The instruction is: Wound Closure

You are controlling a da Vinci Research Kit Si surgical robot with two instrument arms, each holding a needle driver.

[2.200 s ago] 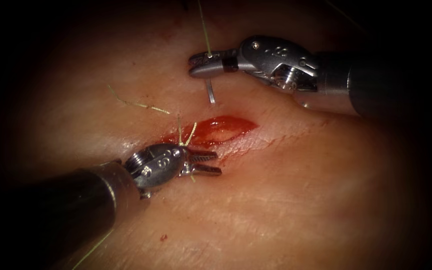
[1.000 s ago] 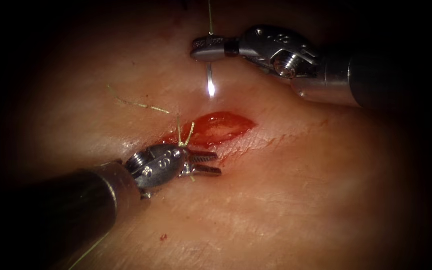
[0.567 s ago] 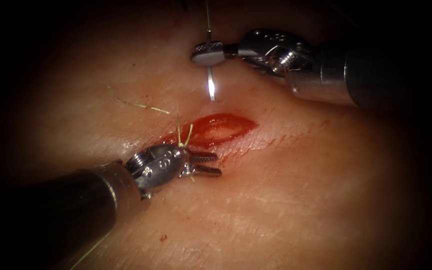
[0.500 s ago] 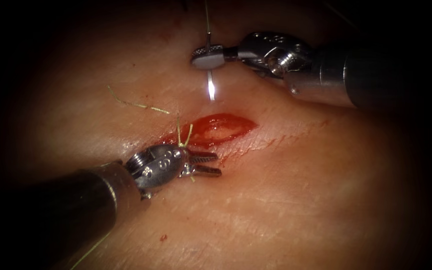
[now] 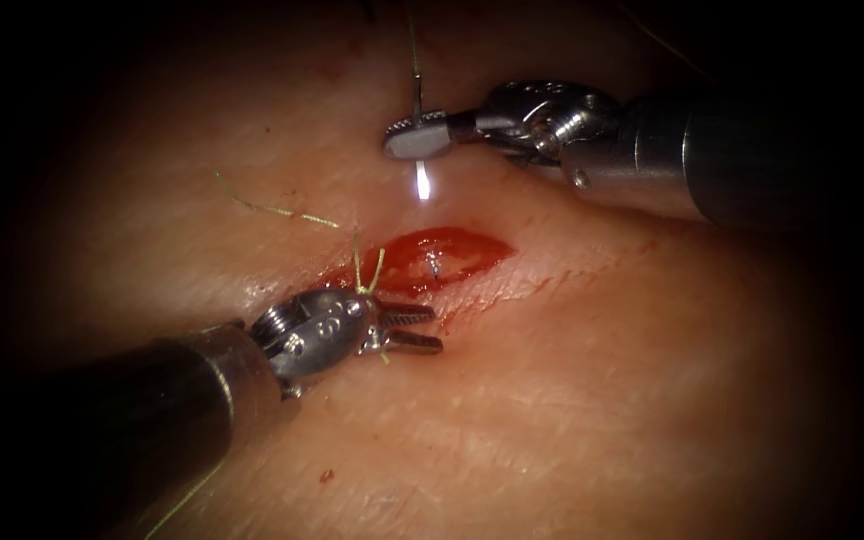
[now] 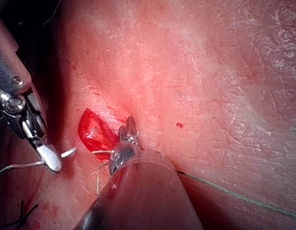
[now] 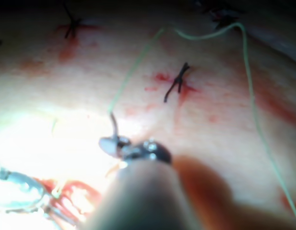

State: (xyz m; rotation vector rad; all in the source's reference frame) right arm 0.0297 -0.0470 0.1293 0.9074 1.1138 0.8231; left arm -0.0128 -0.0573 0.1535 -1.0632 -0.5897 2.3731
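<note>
My right hand (image 5: 414,135) pinches the needle (image 5: 420,181) near its thread end, at twelve o'clock from the cut (image 5: 432,258), its tip driven through the skin and showing inside the cut. My left hand (image 5: 407,327) is spread and empty at the cut's seven o'clock, beside thread (image 5: 367,268).

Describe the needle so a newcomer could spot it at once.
Find the red open cut in the tissue. Just above it hover the right tool's shut jaws, which grip the needle near its thread end. It is the thin bright steel curve, its lower part in the tissue, tip just showing inside the cut, unlike the pale green thread.
</note>
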